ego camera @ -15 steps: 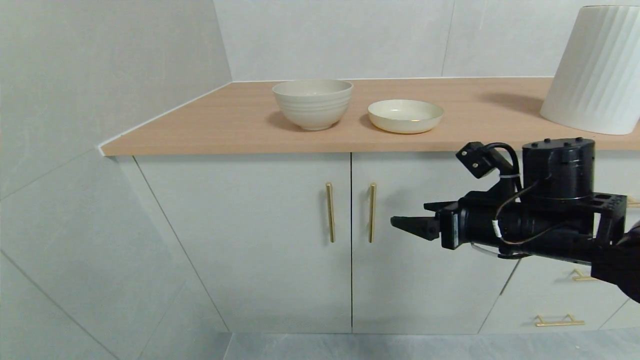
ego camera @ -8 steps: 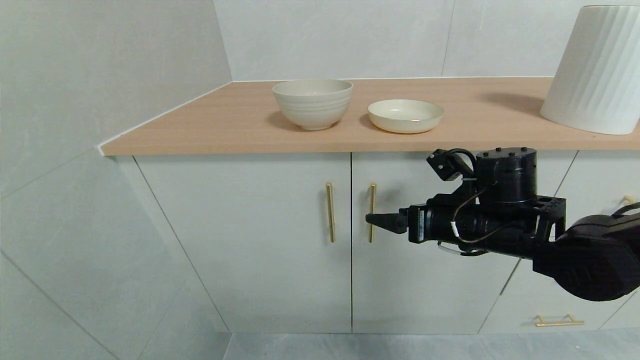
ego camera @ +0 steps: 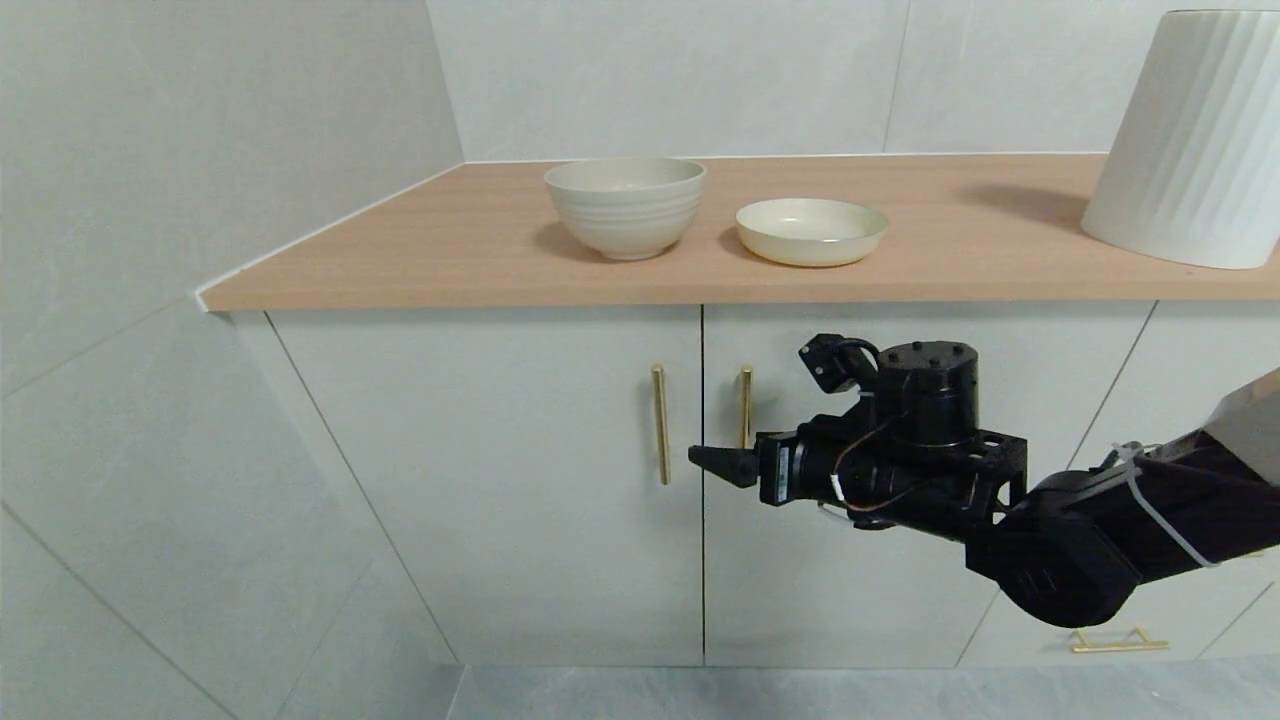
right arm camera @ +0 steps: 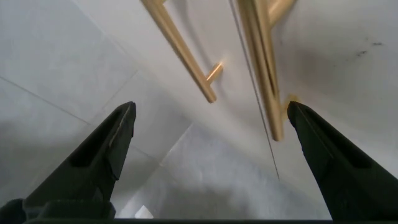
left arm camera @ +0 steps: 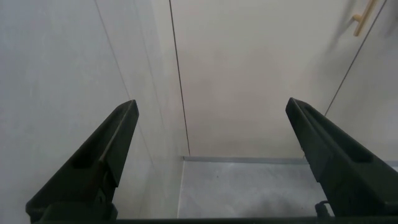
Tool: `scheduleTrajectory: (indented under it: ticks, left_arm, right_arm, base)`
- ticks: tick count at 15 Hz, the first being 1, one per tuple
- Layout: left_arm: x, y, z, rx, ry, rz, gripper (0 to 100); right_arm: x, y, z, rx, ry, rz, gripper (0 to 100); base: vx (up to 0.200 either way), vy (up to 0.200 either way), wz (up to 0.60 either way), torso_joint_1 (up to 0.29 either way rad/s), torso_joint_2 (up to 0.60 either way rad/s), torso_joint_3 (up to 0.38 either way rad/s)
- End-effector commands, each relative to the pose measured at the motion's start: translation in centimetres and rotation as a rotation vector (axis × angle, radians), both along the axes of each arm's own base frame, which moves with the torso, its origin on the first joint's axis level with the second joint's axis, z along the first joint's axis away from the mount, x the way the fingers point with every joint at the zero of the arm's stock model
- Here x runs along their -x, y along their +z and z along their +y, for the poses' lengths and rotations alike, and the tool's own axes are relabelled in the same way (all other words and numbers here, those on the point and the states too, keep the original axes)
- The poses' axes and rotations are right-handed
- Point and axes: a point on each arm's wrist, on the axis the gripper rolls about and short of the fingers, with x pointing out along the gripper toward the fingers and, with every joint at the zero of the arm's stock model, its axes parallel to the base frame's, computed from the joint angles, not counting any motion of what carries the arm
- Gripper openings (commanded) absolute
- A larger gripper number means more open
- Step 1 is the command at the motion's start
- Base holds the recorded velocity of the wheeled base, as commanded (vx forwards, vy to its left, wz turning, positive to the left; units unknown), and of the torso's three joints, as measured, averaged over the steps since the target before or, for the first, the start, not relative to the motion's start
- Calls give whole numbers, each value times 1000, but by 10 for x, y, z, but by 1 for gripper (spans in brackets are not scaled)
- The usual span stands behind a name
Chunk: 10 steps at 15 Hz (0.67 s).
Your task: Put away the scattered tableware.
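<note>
A deep cream bowl (ego camera: 625, 207) and a shallow cream dish (ego camera: 811, 231) stand side by side on the wooden countertop (ego camera: 450, 260). Below are two cabinet doors with upright gold handles, the left handle (ego camera: 659, 424) and the right handle (ego camera: 745, 400). My right gripper (ego camera: 712, 460) is level with the lower part of the handles, its tip between them. It is open in the right wrist view (right arm camera: 211, 168), where both handles (right arm camera: 180, 53) (right arm camera: 261, 62) lie close ahead between the fingers. My left gripper (left arm camera: 211, 162) is open and holds nothing, facing a cabinet base and the floor.
A tall white ribbed shade (ego camera: 1190, 140) stands at the counter's right end. Drawers with small gold handles (ego camera: 1118, 640) are at the lower right. A tiled wall (ego camera: 200, 250) closes the left side. Grey floor (ego camera: 800, 695) runs under the cabinet.
My right arm has moved left and closer to the cabinet, bringing the gripper tip from right of the handles to between them. Bowl and dish have not moved.
</note>
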Motion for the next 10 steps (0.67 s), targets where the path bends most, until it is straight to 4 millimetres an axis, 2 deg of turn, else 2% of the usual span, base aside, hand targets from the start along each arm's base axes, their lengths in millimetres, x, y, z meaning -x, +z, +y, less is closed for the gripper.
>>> scheduleTrajectory:
  ticks: [1,7,10]
  left_arm:
    - [0,0,0,0,1,0,100]
    - [0,0,0,0,1,0,100]
    - [0,0,0,0,-1,0,100]
  right_arm:
    - [-1,-3,2,-11,0,15,100]
    - [-13,-8,10,-69,-12,21,100]
    - [-9,-10,18,-92,2,33,100]
  base:
    - [0,0,0,0,0,0]
    - [0,0,0,0,0,0]
    - [0,0,0,0,0,0]
